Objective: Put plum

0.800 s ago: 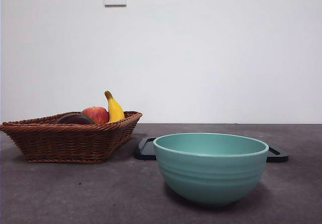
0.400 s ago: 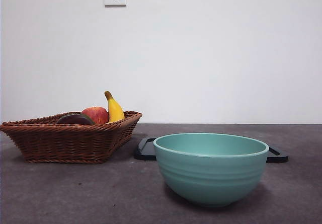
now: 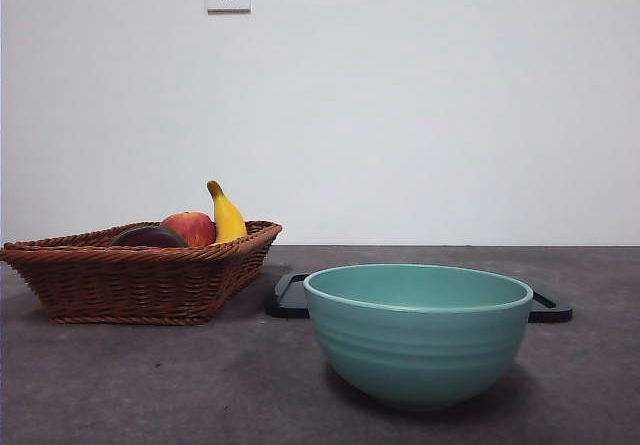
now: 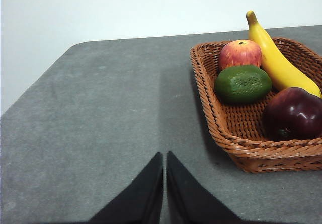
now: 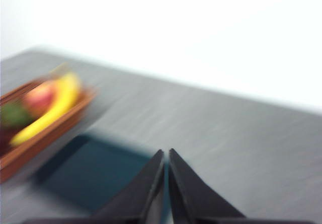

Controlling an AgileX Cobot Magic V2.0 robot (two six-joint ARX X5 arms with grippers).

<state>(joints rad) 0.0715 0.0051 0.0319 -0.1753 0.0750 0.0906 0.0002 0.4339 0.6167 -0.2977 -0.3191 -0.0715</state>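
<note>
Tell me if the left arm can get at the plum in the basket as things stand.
Probably yes. The plum lies uncovered in the wicker basket, beside the banana and green fruit, nothing over it. The left gripper, jaws shut, must open first.

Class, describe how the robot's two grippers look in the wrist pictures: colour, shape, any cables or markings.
The left gripper and right gripper each show two plain matte black jaws tapering to sharp points. No cables or markings are visible.
</note>
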